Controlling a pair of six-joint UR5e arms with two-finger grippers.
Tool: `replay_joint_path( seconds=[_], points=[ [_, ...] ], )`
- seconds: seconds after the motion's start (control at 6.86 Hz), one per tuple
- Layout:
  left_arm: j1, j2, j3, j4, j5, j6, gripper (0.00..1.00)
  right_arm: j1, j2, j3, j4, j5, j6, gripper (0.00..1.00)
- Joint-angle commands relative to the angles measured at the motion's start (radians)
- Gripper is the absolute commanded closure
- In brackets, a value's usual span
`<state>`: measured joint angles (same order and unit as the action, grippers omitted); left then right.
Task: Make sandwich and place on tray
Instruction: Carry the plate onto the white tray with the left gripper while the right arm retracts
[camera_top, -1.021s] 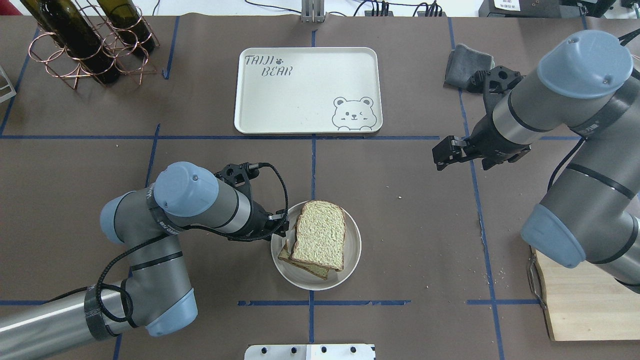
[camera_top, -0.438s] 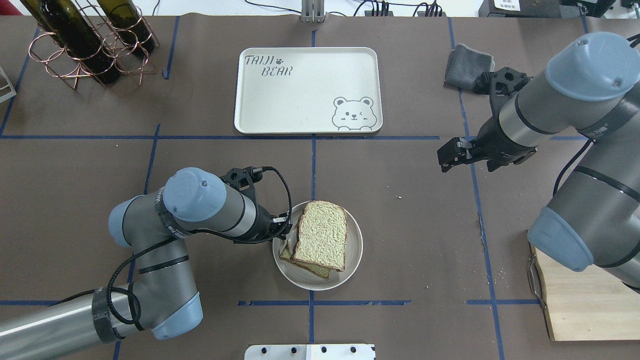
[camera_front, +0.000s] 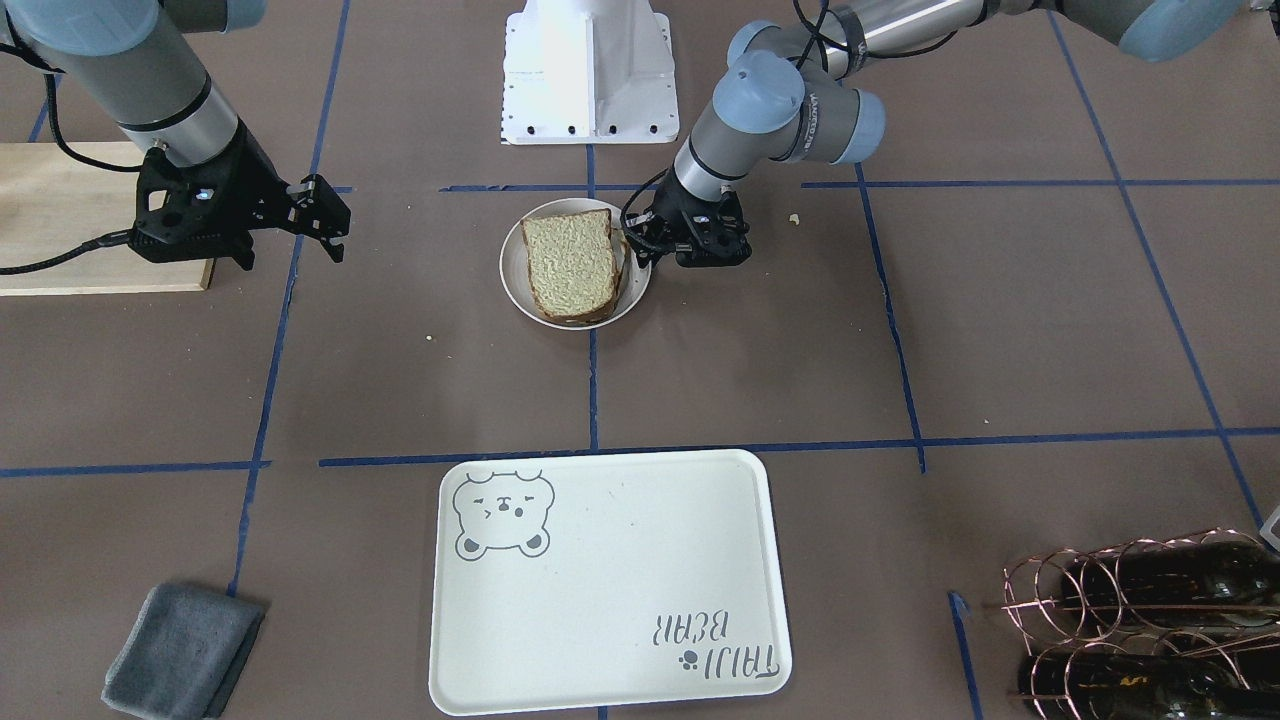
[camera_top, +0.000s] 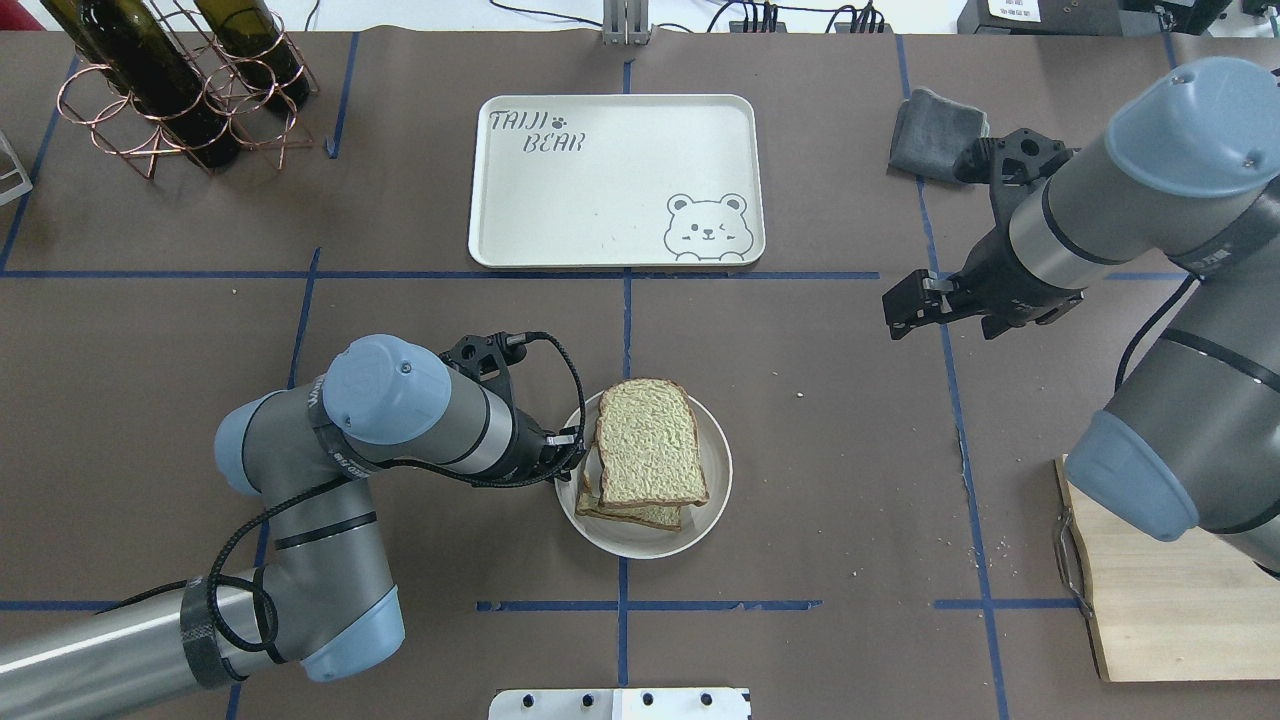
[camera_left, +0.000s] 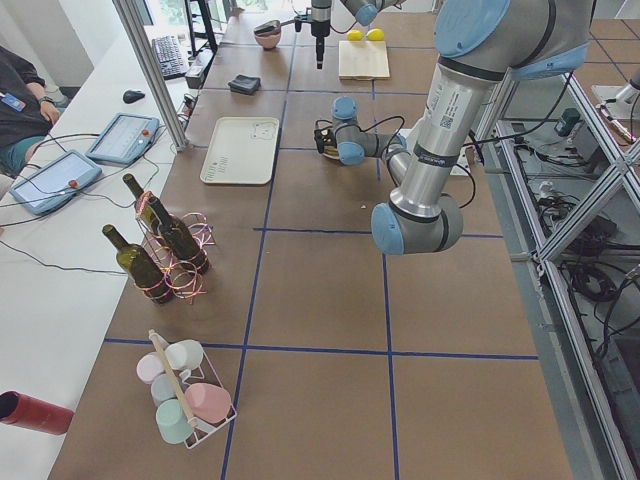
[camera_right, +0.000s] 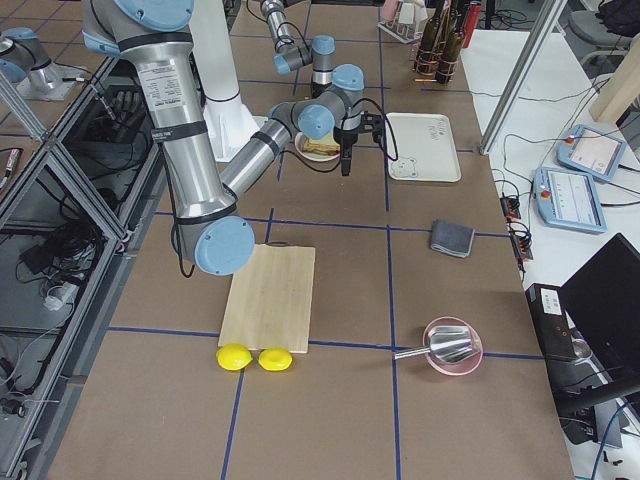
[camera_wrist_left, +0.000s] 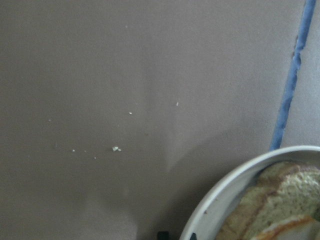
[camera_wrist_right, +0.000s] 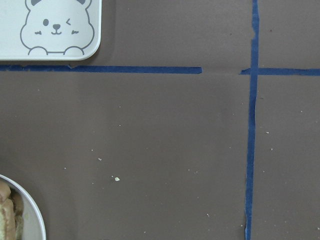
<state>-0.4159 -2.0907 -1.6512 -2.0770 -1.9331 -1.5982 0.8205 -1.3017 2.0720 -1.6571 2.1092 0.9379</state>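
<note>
Seen from across the bench (camera_front: 1000, 330), the sandwich (camera_front: 568, 265) is sitting assembled on its plate (camera_front: 515, 285). It is well apart from the tray (camera_front: 600, 580), which is lying on the operators' side with nothing on it yet. The left end effector (camera_front: 632, 245) is reaching low to the plate's rim. Carrying the plate would likely spare the stacked bread from being squeezed. The right end effector (camera_front: 328, 222) is hanging released, jaws apart and gripping nothing, off to the side where it is not blocking the route.

From overhead, the top slice is lying skewed over the lower one. The left wrist is hiding its own fingertips at the rim.

The left wrist camera is showing the rim running between two dark finger ends at the bottom edge. The left end effector is therefore probably clenched on the plate, though the contact itself is cropped.

The right wrist camera is showing only a tray corner, brown bench and a sliver of plate.

In both side views the plate is appearing too small to judge.
</note>
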Motion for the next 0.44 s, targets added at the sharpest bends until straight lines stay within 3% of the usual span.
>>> replay_joint_path(
  seconds=[0.0, 0.29],
  points=[
    [-0.015, 0.006, -0.056, -0.012, -0.013, -0.049, 1.00, 0.052, -0.089, 0.035, -0.001, 0.000, -0.138, 0.00],
    [-0.041, 0.007, -0.056, -0.101, -0.064, -0.148, 1.00, 0.106, -0.148, 0.030, -0.001, 0.011, -0.281, 0.00]
  ],
)
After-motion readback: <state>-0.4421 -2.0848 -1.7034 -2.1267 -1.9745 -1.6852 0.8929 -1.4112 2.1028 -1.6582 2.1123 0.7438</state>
